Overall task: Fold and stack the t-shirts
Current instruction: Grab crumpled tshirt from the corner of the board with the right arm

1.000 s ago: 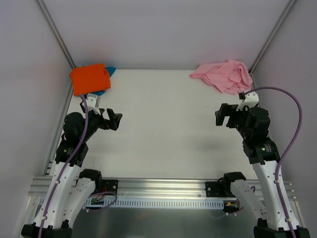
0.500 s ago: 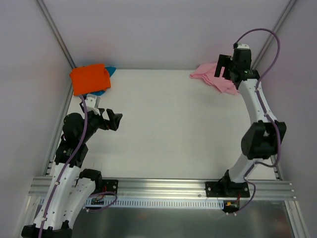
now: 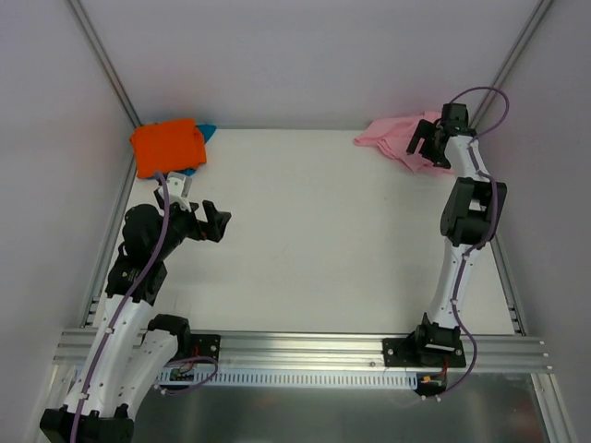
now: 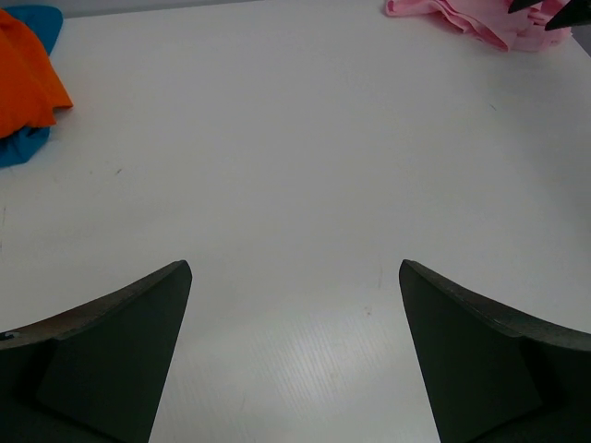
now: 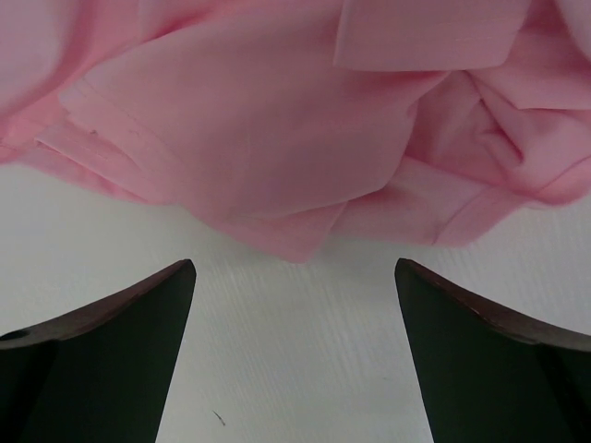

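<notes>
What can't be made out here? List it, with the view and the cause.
- teal-blue t-shirt: top view, mostly under the orange t-shirt.
- pink t-shirt: right wrist view, cut off by the frame edges; top view, partly behind the right arm; no tag visible.

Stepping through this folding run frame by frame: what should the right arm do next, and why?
Probably lower the right gripper onto the near edge of the pink t-shirt and close: its jaws stand open just short of the crumpled cloth, holding nothing.
</notes>
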{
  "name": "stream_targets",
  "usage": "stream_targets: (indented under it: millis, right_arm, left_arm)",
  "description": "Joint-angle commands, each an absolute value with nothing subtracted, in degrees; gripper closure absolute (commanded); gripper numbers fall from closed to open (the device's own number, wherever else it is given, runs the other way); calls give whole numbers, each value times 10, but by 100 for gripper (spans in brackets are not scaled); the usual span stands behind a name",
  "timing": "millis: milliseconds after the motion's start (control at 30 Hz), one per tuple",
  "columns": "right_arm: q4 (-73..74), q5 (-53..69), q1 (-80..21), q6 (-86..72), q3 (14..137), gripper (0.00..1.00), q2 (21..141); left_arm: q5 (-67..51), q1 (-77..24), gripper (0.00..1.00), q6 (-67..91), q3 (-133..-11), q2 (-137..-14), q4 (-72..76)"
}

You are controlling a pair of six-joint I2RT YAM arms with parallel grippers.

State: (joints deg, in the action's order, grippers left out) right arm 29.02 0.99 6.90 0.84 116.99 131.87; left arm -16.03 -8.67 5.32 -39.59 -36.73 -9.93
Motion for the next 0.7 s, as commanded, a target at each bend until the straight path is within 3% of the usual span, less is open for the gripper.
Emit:
stream_targets:
  millis: [0,200,300,333,367,400,567,667]
  right_arm:
    - [253,67,61,-19,1207,5,1333]
    - [243,73,48,-33,1240,6,1388]
    - [233,73,47,-35,1242,18,1404]
    - [232,76,47,-34,1243,64,1408]
    - [236,70,47,-35,1244,89,1412]
    - [238,62,47,-38,1244,100,1413]
    - [222,47,50,-24,1199,99,1383]
    - [185,44,50,-27,1125,99,1296]
  left_arm:
    - [-175,-91,1,54,-405,-366,-83]
    - [-171,-91,1,53,-404,-366,-84]
    - [-172,-91,1,52,-404,-367,-85]
    - [-172,-91,1,52,-405,-367,-85]
    - [-173,-91,1,52,-405,-368,-84]
    - [-173,-91,1,52,-404,-369,-84]
    - [-175,-91,1,54,-405,-368,-84]
    - [-175,-91,1,54,-403,-367,-83]
